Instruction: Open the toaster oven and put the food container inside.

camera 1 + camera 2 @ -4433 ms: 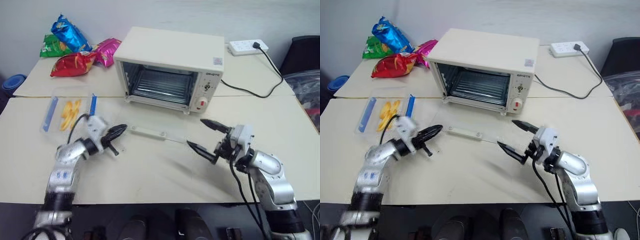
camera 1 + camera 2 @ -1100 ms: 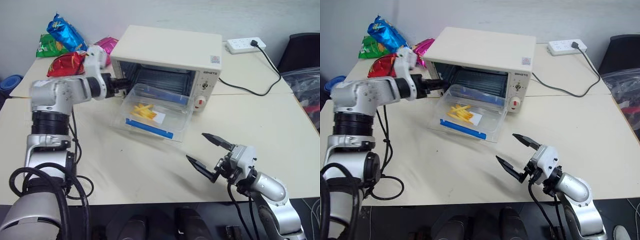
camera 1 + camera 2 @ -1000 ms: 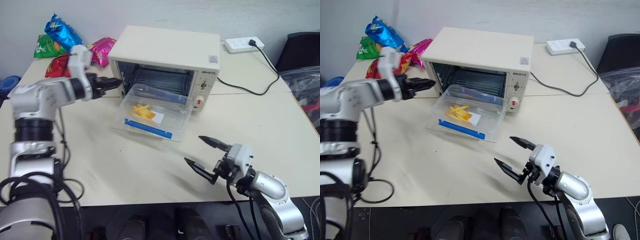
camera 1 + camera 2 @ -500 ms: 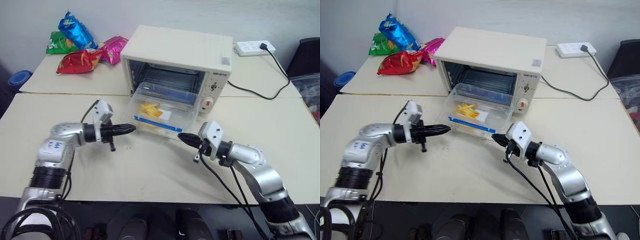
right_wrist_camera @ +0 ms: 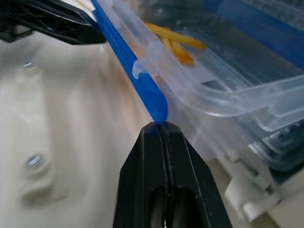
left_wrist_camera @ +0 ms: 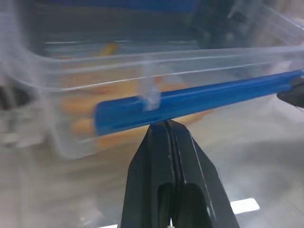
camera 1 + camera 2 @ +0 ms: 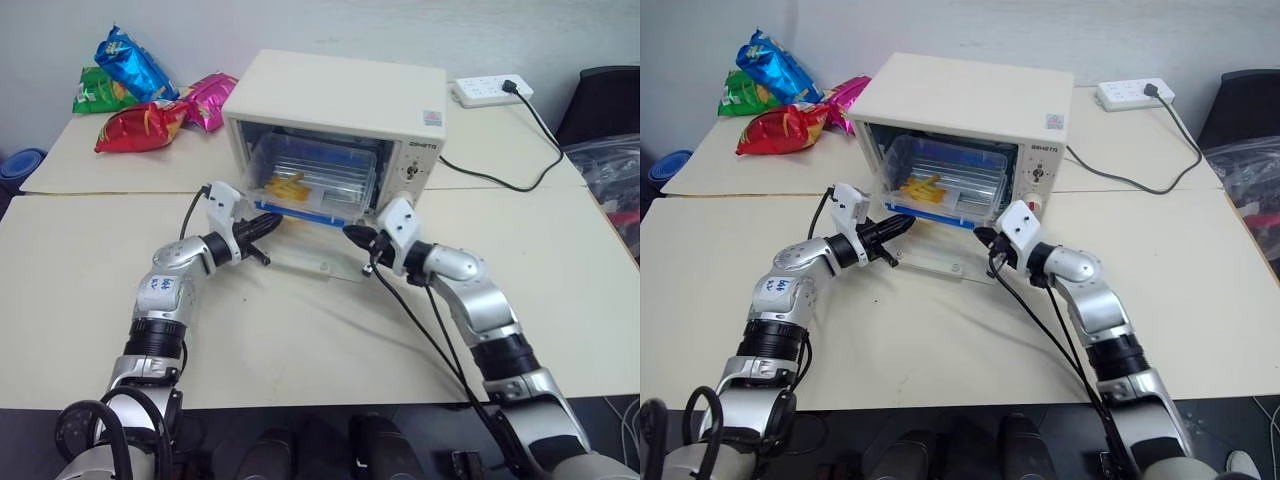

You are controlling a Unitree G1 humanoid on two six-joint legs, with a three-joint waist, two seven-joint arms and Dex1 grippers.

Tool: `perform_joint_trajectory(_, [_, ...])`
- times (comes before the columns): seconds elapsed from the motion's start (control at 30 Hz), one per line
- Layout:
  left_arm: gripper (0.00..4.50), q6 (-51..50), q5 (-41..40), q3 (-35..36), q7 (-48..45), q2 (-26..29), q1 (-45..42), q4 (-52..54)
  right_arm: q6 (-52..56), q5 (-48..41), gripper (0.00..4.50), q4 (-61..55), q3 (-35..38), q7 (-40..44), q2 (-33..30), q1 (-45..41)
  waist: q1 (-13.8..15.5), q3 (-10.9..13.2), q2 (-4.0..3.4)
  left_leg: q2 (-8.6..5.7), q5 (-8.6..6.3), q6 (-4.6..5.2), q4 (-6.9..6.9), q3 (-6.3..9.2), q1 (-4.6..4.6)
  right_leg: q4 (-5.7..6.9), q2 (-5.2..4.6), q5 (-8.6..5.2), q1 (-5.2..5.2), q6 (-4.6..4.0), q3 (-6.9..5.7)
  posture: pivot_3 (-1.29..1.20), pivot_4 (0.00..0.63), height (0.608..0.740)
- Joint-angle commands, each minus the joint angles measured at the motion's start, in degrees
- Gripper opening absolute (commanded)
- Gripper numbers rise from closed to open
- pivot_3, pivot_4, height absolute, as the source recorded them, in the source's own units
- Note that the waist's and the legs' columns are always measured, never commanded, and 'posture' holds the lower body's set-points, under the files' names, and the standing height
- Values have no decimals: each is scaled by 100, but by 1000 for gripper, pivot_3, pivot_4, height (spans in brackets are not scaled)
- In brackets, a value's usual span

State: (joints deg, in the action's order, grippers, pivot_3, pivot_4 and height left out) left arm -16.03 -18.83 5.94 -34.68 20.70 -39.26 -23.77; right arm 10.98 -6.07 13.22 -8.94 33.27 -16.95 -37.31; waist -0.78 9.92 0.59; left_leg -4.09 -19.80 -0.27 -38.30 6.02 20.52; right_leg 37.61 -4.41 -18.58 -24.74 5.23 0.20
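- clear plastic food container (image 7: 312, 180) with fries sits mostly inside your open toaster oven (image 7: 335, 125), its near blue clip (image 6: 190, 99) at the opening.
- your left gripper (image 6: 166, 124) is pinched closed, tip against that clip.
- your right gripper (image 5: 159, 126) is closed too, touching the clip's end.

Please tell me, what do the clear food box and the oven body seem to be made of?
The clear rectangular food container looks like glossy transparent plastic: yellow fries show through its walls, and its blue side clip looks like opaque moulded plastic. The cream-white boxy toaster oven appears to be painted sheet metal with a smooth, matte finish, though this is less certain.
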Motion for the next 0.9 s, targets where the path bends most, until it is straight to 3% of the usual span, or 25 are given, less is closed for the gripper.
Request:
perform_joint_trajectory(0.03, [0,384,13,270,388,-208,-324,-387,-48,24,27,98,368,-847,479,-237,-5,0,0,0,0,0,0,0,0,3,-1,0,0,0,-1,0,150,740])
perform_joint_trajectory(0.27, [0,1111,339,267,589,-424,-655,-1176,-45,183,27,76,323,-1203,911,-283,-106,0,-1,-2,0,0,0,-2,0,19,-1,0,-5,0,-2,0,150,740])
perform_joint_trajectory(0.43, [0,1165,257,209,-285,85,-174,-662,757,-785,27,-1223,282,-126,743,315,-188,-2,-1,-6,0,-1,12,-3,3,33,-2,0,-43,0,-3,0,150,740])
perform_joint_trajectory(0.53, [553,690,-332,477,-1289,732,399,161,1420,-1516,0,-2477,356,573,231,976,-265,-3,-2,-6,-4,-4,19,-3,6,35,-1,0,-65,-1,0,0,150,740])
perform_joint_trajectory(0.63, [1405,775,-676,707,-2176,1389,879,705,1567,-1852,0,-2967,667,878,-304,1427,-260,-3,-2,-9,-8,-2,18,-3,7,30,-2,1,-70,-1,5,0,150,740])
perform_joint_trajectory(0.77, [2603,510,-1526,1348,-3666,2316,1467,1014,756,-1325,0,-2230,835,1711,-1512,1934,-133,-3,-2,-14,-12,0,16,-2,7,15,-7,4,-66,-6,5,0,150,740])
perform_joint_trajectory(0.9, [3849,245,-1577,1288,-4655,3116,1871,1019,91,-1058,0,-1189,678,2033,-1708,1892,-66,-2,-2,-14,-19,10,12,-8,2,14,-8,4,-59,-6,8,0,150,740])
